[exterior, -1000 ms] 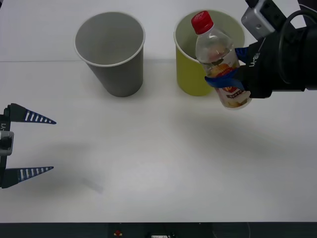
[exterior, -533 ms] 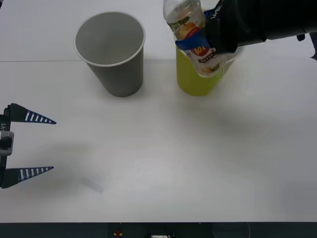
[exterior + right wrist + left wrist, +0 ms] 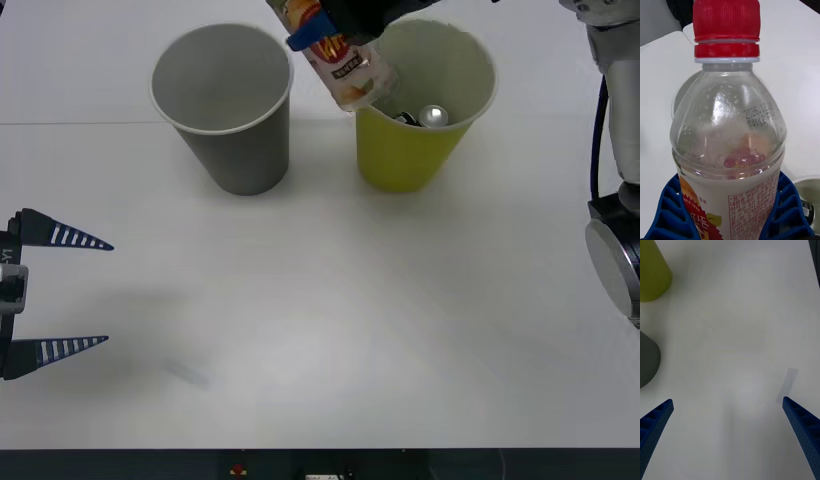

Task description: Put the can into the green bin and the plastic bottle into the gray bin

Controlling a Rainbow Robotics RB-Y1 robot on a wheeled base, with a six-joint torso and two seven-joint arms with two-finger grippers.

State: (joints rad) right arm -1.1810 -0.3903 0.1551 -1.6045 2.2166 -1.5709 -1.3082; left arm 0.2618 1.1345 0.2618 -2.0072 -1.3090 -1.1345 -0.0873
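- The right end effector (image 3: 730,221) was clamped on the plastic bottle (image 3: 340,62), its blue ribbed fingers (image 3: 668,210) pressed against both sides of the labelled body.
- In the front view the bottle was held in the air at the far edge of the table (image 3: 320,330), tilted, with its base hanging over the near-left rim of the green bin (image 3: 420,130) and the rest of its body leaning out toward the gap between the two bins.
- The bottle's top ran out of the front view at the upper edge; the right wrist view showed the red cap (image 3: 726,28), the clear shoulder with a printed date code, and the red-and-yellow label (image 3: 733,210) between the fingers.
- The can (image 3: 432,116) lay inside the green bin, its shiny silver top visible near the bottom.
- The gray bin (image 3: 225,110) stood upright just to the left of the green bin, apart from it, and nothing was visible inside it.
- The left end effector (image 3: 60,295) hovered over the near-left part of the table, well apart from both bins, its fingers spread wide and gripping nothing.
- In the left wrist view the bases of the green bin (image 3: 653,273) and the gray bin (image 3: 647,358) stood on the table beyond the fingers.
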